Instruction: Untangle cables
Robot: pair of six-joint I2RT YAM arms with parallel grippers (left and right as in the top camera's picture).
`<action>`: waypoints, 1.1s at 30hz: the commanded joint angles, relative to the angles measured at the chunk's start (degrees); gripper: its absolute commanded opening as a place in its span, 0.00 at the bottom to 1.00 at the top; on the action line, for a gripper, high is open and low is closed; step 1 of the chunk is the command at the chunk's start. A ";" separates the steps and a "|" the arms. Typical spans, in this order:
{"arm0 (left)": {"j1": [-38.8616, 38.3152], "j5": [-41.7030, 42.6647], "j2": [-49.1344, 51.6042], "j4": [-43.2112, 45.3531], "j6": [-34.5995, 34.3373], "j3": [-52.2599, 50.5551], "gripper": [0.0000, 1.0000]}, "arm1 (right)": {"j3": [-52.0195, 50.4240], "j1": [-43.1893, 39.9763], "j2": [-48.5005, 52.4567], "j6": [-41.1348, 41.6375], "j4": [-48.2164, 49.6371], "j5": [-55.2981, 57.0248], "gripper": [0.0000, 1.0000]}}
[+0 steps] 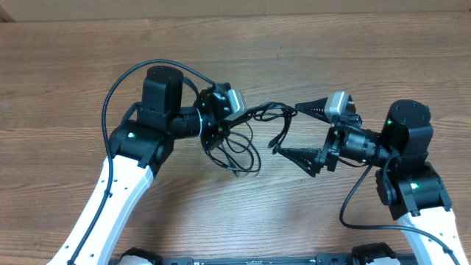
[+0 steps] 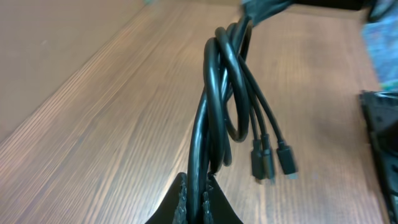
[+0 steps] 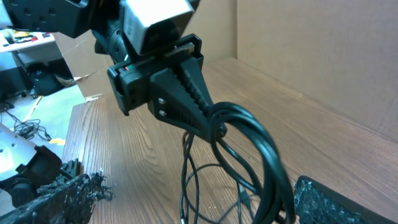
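Note:
The cables [image 1: 239, 151] are thin black cords bunched together, with loops hanging over the wooden table below my left gripper [image 1: 249, 114]. That gripper is shut on the bundle. In the left wrist view the cables [image 2: 214, 106] run up from between the closed jaws, and three plug ends [image 2: 270, 158] dangle over the table. My right gripper [image 1: 287, 130] is open wide, its fingers apart on either side of the bundle's free end. In the right wrist view the cables [image 3: 261, 149] arc down between its spread fingertips [image 3: 336, 202], close to the right one, touching neither as far as I can see.
The wooden table [image 1: 73, 88] stretches away to the left and to the far side. Thicker black arm cables [image 1: 121, 85] loop off the left arm, and another [image 1: 353, 195] hangs from the right arm. Cardboard walls [image 3: 323, 56] stand behind the table.

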 commanded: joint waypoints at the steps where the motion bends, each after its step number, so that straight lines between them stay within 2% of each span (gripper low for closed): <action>1: -0.11 -7.08 -0.94 0.44 -4.00 0.92 0.04 | 0.37 0.31 -0.09 2.10 -0.07 0.61 1.00; 15: -0.11 -7.76 -0.94 0.37 -4.15 0.92 0.04 | 0.37 0.31 -0.09 16.22 -0.33 -1.81 1.00; 19: -0.11 -6.03 -0.94 -0.79 -4.11 0.92 0.04 | 0.37 0.31 -0.09 16.13 -0.31 -0.96 1.00; 25: -0.09 -2.29 -0.94 -3.58 -4.04 0.92 0.04 | 0.37 0.31 -0.09 15.87 -0.35 7.02 0.80; 30: -0.09 -1.70 -0.94 -5.57 -4.07 0.92 0.04 | 0.37 0.31 -0.09 7.85 -2.05 8.17 0.77; 33: -0.09 0.00 -0.94 -5.62 -3.98 0.92 0.04 | 0.37 0.31 -0.09 3.61 -3.52 8.55 0.71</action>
